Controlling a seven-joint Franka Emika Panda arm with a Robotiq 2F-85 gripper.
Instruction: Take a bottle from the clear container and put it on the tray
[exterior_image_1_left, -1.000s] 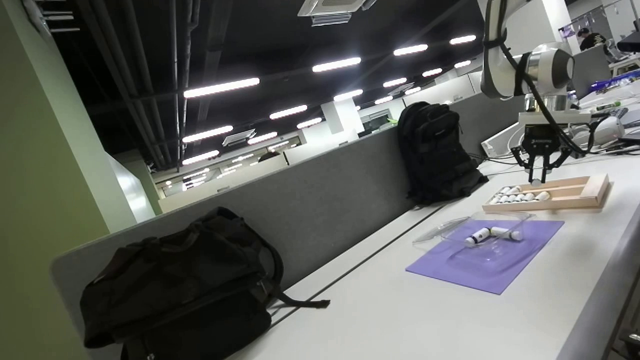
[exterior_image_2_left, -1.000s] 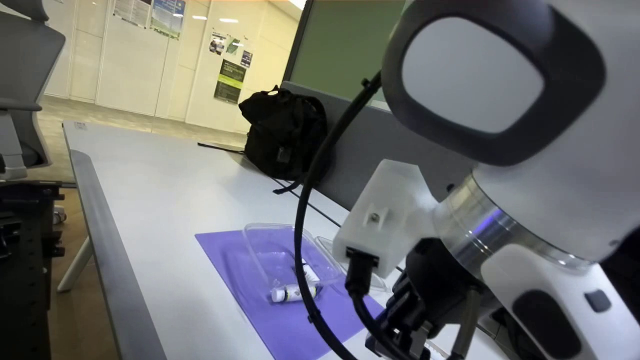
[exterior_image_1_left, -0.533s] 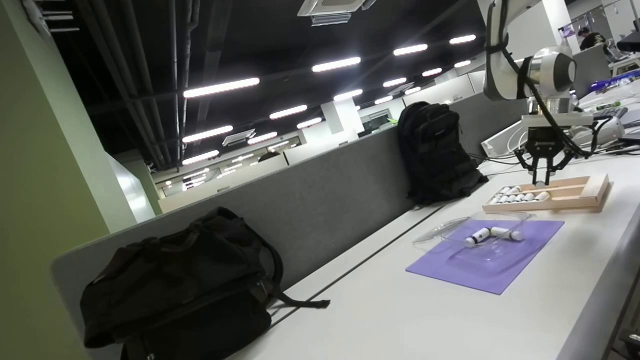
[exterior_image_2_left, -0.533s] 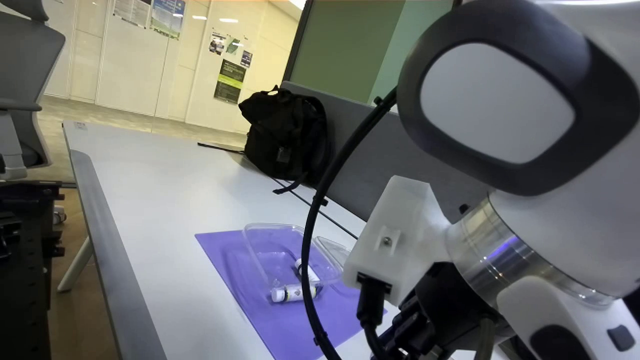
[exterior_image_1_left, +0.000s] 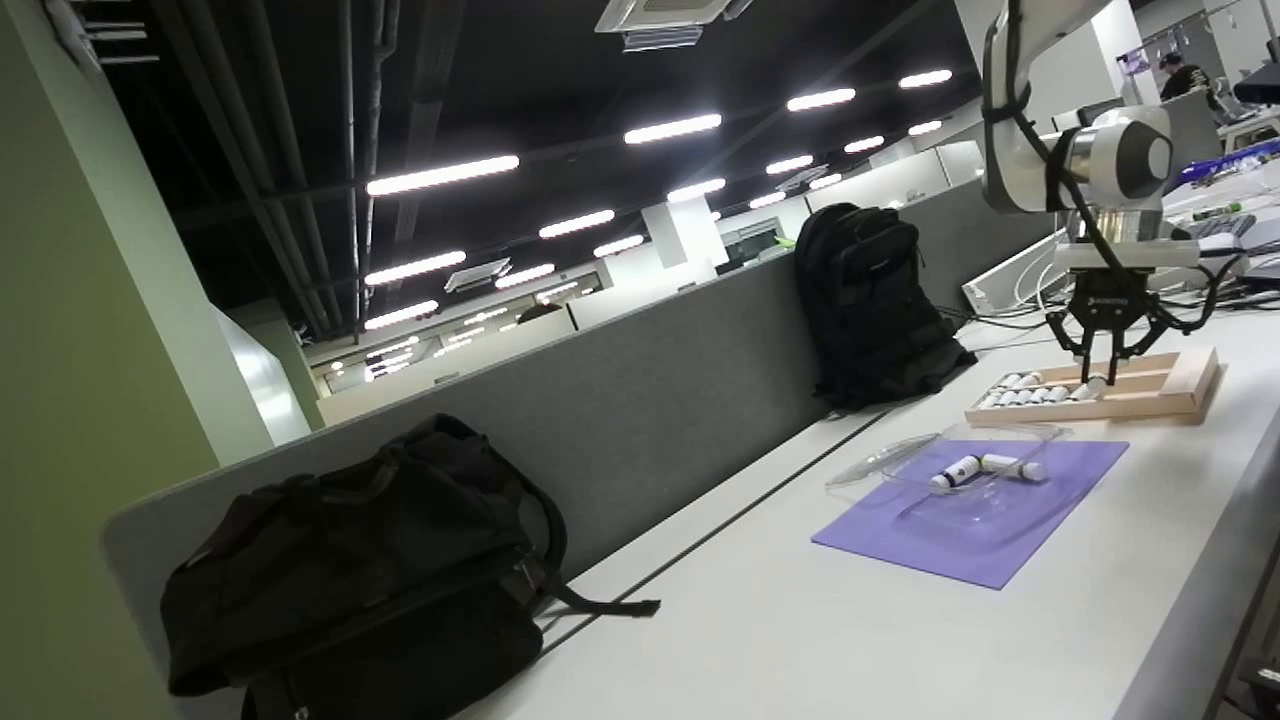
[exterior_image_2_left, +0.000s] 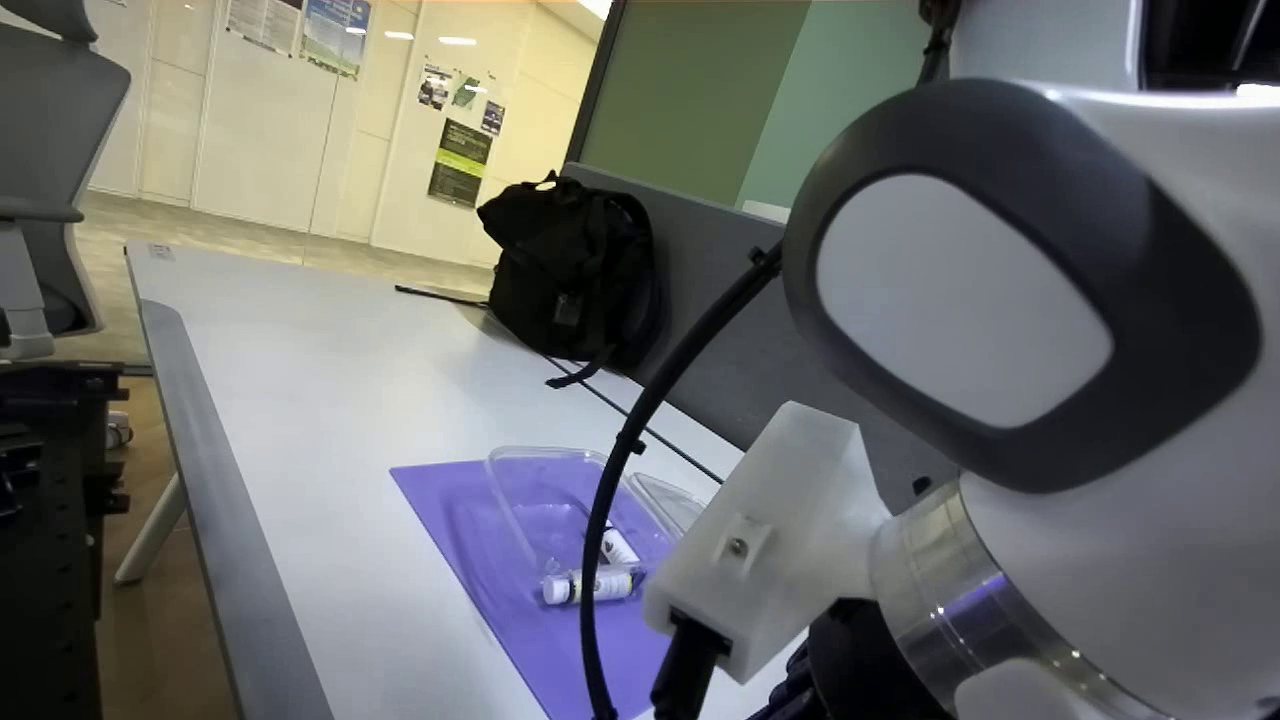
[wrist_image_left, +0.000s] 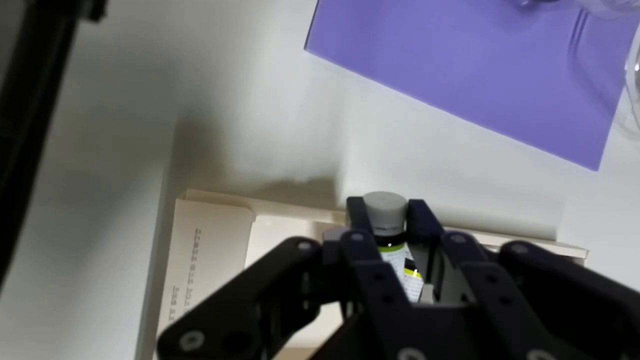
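My gripper (exterior_image_1_left: 1098, 378) is over the light-wood tray (exterior_image_1_left: 1190, 385) with its fingertips low at the tray's inside. In the wrist view the two fingers (wrist_image_left: 387, 206) sit on either side of a small bottle (wrist_image_left: 384, 220) with a whitish-grey cap and a white-and-green label. The bottle lies over the tray (wrist_image_left: 210, 240); whether it touches the floor cannot be told. Several similar bottles (exterior_image_1_left: 1030, 396) lie in the tray's left part. The clear container (exterior_image_2_left: 545, 452) holds two bottles (exterior_image_2_left: 590, 587). In an exterior view the arm and frame edge hide the fingertips and tray.
The container and its clear lid (exterior_image_1_left: 870, 465) stand on or beside the purple mat (exterior_image_1_left: 1000, 570). A black backpack (exterior_image_1_left: 880, 310) stands behind the tray against the grey partition (exterior_image_1_left: 700, 380). Another black bag (exterior_image_1_left: 360, 580) is farther along the table. Cables (exterior_image_1_left: 1010, 300) lie behind the arm.
My gripper has come down and slightly right in an exterior view, bringing the bottle from above the tray to about the tray's rim level. The container and its bottles have not moved.
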